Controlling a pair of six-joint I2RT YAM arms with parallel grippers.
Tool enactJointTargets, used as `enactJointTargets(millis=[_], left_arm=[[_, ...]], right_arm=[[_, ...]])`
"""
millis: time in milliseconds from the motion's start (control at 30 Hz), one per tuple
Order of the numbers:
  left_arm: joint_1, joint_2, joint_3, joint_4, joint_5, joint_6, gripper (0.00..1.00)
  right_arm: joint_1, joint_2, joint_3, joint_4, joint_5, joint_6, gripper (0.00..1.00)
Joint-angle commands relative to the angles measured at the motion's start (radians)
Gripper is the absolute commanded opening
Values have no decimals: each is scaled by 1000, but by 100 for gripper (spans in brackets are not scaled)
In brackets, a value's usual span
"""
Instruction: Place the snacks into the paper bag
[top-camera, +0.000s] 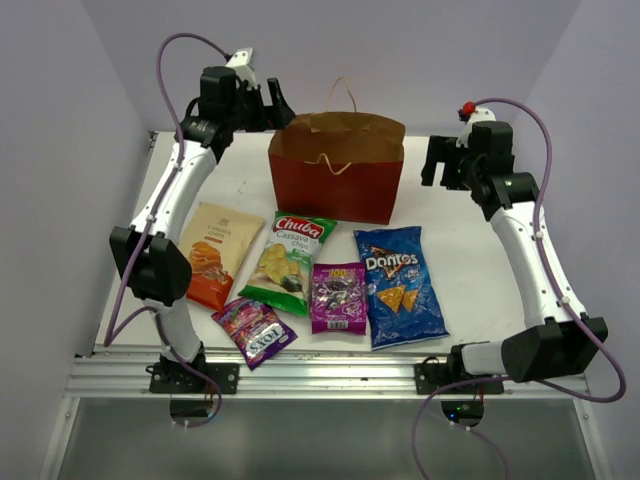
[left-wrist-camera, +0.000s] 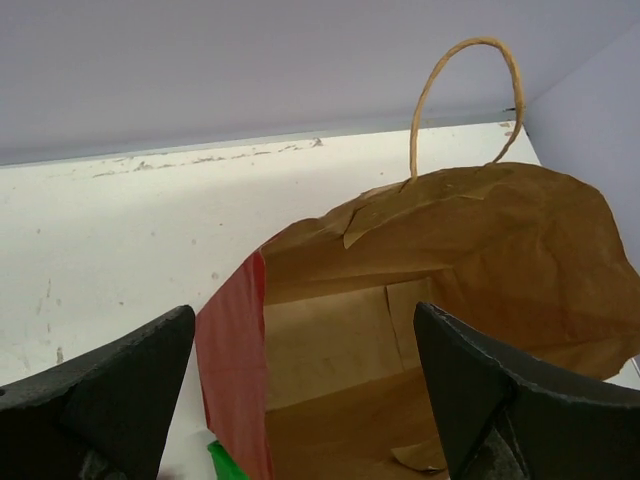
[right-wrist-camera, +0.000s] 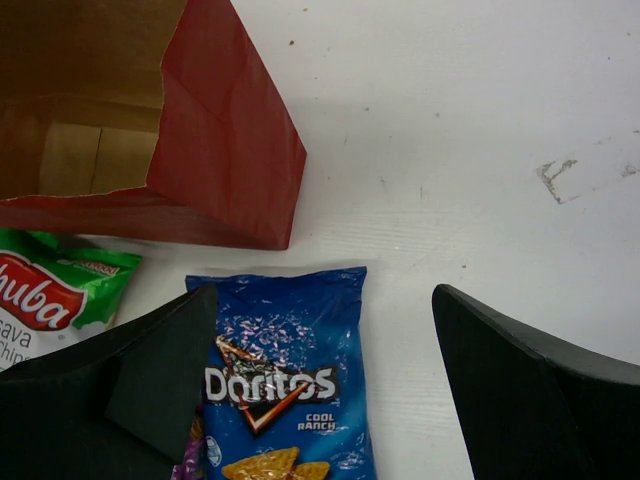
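Observation:
The reddish-brown paper bag (top-camera: 336, 180) stands upright and open at the back middle of the table. Five snack packets lie flat in front of it: beige-orange chips (top-camera: 213, 255), Chuba cassava chips (top-camera: 290, 262), a purple candy pack (top-camera: 338, 297), a second purple candy pack (top-camera: 254, 331) and blue Doritos (top-camera: 399, 285). My left gripper (top-camera: 278, 105) is open and empty, high beside the bag's left top edge, looking into its tan inside (left-wrist-camera: 400, 330). My right gripper (top-camera: 440, 160) is open and empty, raised right of the bag, above the Doritos (right-wrist-camera: 290, 380).
The bag's string handle (left-wrist-camera: 465, 100) loops up at its far rim. The white table (top-camera: 460, 240) is walled at the back and both sides. A metal rail (top-camera: 320, 375) runs along the near edge. A corner of the Chuba packet (right-wrist-camera: 50, 290) shows in the right wrist view.

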Motion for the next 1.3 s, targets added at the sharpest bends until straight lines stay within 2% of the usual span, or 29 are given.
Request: enactJointTargets(millis=[0, 167, 367, 400, 433, 467, 567, 700, 1167, 1200, 1233, 1267], left_arm=[[-18, -11, -12, -36, -56, 30, 94], [-34, -2, -63, -44, -82, 43, 90], [-39, 10, -83, -49, -92, 50, 70], [-39, 12, -83, -50, -93, 51, 58], [-39, 12, -83, -50, -96, 53, 53], [-39, 10, -80, -52, -105, 54, 43], [-39, 9, -75, -61, -116, 60, 31], [-39, 9, -71, -81, -151, 77, 1], [-38, -26, -117, -121, -237, 116, 0], [-38, -28, -120, -121, -234, 114, 0], [-38, -29, -126, -119, -233, 114, 0], [-38, -29, -129, -116, -228, 111, 0]], right_arm=[[5, -2, 21, 27, -9, 14, 92], [5, 0, -33, 36, 14, 16, 90], [3, -10, -155, 69, 18, 35, 90], [5, -10, -176, 83, 17, 37, 90], [5, -8, -196, 92, 0, 37, 90], [5, -6, -240, 100, -9, 42, 90], [3, 4, -329, 135, -69, 42, 91], [5, 46, -416, 169, -127, 57, 93], [3, 236, -582, 223, -311, 37, 92], [3, 243, -591, 238, -317, 39, 89], [5, 257, -598, 241, -331, 37, 70], [3, 263, -604, 241, -330, 37, 57]])
